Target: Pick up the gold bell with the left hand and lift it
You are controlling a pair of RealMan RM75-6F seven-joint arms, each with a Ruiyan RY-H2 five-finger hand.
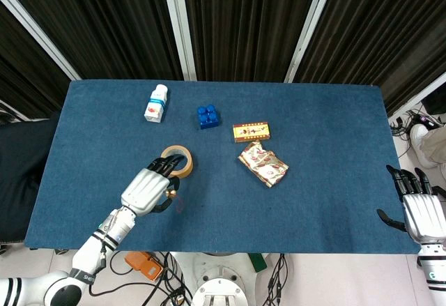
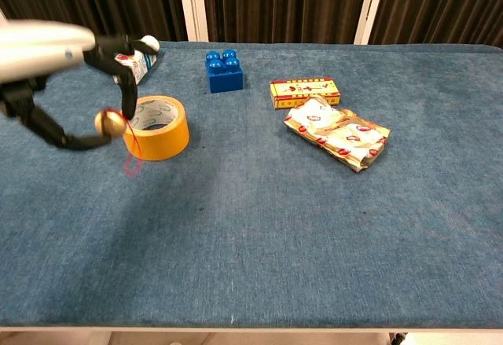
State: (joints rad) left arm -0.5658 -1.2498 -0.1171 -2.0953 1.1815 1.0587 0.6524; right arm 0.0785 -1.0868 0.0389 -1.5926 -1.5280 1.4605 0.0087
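Above the table, the left hand pinches the gold bell (red cord dangling).

Blue table with tape roll, brick

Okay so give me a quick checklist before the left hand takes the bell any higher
1. Grip: gold bell pinched between fingers of the left hand: ok.
2. Bell off the table: ok in the chest view.
3. Red cord hanging free beside the tape roll: cannot tell whether they touch.
4. Grip firmness: cannot tell.
5. Right hand at the table's right edge, holding nothing: ok.
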